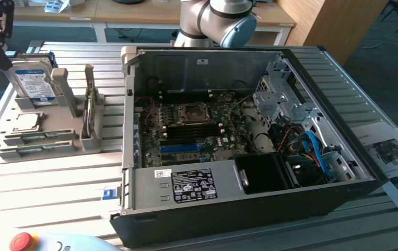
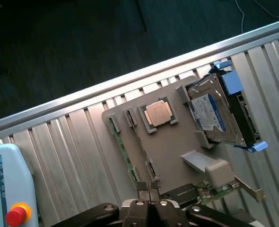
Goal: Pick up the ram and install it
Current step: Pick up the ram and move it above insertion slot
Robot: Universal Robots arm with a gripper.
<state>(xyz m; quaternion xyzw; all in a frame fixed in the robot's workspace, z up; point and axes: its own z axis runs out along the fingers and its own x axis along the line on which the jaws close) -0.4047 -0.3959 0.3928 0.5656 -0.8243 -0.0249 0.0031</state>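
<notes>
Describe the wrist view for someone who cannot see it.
The robot's hand, closed, hangs above a grey holder on a slatted metal table. The holder carries a green ram stick, a square processor chip and a hard drive.

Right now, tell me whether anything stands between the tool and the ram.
Nothing visible does. The shut tool hangs over the grey holder, its tips near one end of the ram, which lies along the holder's edge. The hard drive stands at the holder's far end, out of the way.
</notes>
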